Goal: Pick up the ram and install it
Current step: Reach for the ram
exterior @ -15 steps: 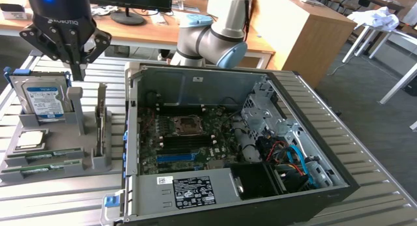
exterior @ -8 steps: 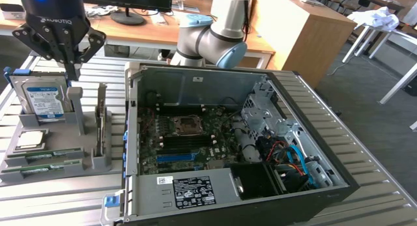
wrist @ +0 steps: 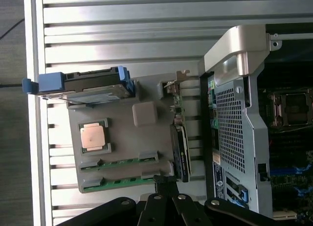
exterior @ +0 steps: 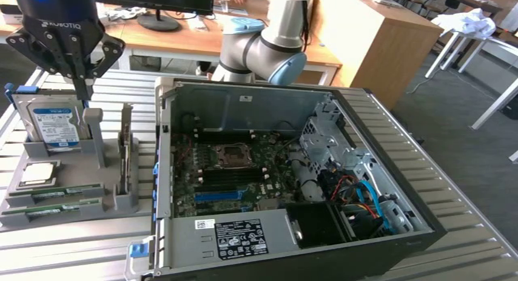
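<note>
My gripper [exterior: 85, 93] hangs above the gray holder [exterior: 96, 141], fingers pressed together on nothing. In the exterior view, the ram [exterior: 55, 193] lies slotted in that holder at six o'clock from me.

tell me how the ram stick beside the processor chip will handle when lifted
The ram stick is a thin, narrow board: probably light and stiff, but likely to crack if bent. It sits in a slot of the grey holder, so it may bind unless lifted straight. Being bare circuit board, it looks easy to damage.
</note>
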Controlling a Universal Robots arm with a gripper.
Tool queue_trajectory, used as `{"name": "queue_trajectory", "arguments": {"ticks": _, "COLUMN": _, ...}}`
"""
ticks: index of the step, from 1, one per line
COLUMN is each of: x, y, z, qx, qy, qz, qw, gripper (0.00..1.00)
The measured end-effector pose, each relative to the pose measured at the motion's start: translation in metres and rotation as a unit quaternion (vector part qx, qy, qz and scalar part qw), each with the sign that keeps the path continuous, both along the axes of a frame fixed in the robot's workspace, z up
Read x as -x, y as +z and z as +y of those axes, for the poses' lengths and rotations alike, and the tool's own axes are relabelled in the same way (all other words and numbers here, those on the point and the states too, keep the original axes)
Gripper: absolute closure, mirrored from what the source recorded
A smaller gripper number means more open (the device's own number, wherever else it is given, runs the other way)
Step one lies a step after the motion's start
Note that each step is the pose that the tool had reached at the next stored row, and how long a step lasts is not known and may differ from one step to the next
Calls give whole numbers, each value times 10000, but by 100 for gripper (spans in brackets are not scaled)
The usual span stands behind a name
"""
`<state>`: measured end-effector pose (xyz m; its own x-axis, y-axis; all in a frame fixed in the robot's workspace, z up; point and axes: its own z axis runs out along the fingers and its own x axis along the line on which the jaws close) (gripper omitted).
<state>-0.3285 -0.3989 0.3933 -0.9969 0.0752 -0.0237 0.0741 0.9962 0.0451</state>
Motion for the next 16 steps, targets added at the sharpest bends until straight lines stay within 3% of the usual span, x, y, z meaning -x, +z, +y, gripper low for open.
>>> {"name": "queue_trajectory", "arguments": {"ticks": 6, "x": 2, "y": 1, "z": -7, "qx": 0, "qy": -1, "qz": 1, "qw": 10000, "gripper": 90}}
{"name": "queue_trajectory", "arguments": {"ticks": 16, "x": 1, "y": 0, "z": -60, "qx": 0, "qy": 0, "qz": 0, "qw": 10000, "gripper": 90}}
